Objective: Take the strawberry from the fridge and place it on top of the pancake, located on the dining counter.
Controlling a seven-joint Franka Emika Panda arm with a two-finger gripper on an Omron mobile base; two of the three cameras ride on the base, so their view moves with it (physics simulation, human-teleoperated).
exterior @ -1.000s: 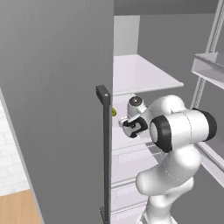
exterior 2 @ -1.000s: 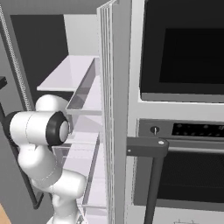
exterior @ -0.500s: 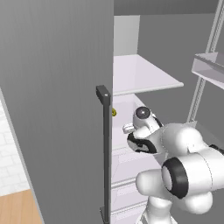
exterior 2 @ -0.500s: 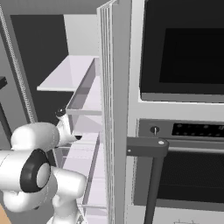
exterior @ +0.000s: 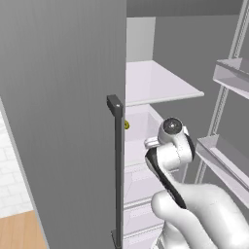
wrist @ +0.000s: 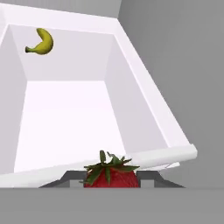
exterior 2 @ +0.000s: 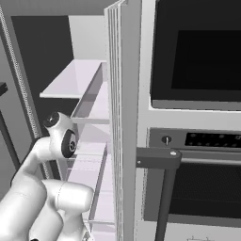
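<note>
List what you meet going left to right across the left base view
Fridge door → door handle → banana → arm's wrist → door shelves.

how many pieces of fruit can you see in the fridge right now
2: a strawberry between the gripper fingers at the bin's near edge, and a banana at the bin's far end. More may be hidden.

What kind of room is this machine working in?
Most likely a kitchen: an open fridge with white shelves, a black-glass wall oven beside it, and a strawberry and banana inside.
</note>
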